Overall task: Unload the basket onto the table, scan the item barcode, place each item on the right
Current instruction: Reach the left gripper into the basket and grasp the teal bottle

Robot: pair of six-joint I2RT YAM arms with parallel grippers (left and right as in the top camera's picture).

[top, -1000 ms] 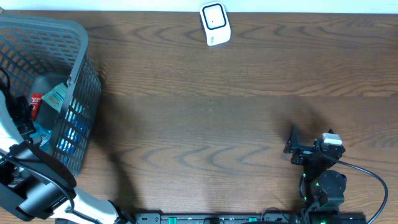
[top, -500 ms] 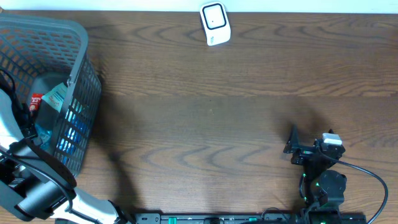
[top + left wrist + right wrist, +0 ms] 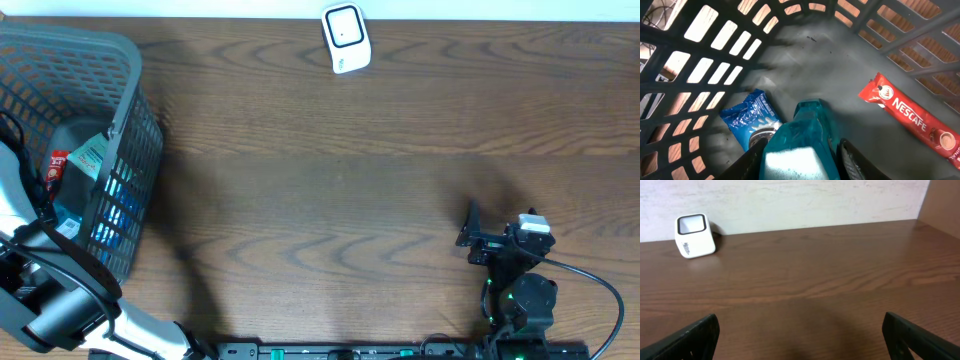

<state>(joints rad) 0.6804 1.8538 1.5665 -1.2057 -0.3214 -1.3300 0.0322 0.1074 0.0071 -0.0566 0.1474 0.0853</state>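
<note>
Left gripper [image 3: 801, 159] is down inside the grey basket [image 3: 128, 100], with one finger on either side of the teal pouch [image 3: 807, 122]. I cannot tell whether they grip it or only flank it. A blue snack packet [image 3: 752, 120] lies partly under the pouch. A red Nescafé stick [image 3: 912, 120] lies apart from both. Right gripper [image 3: 800, 340] is wide open and empty above the table [image 3: 350, 200]. The white scanner [image 3: 346, 38] stands at the table's far edge.

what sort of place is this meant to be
Probably a mock shop checkout: a white barcode scanner on the wooden table, and a grey basket holding packaged goods such as a Nescafe sachet.
</note>
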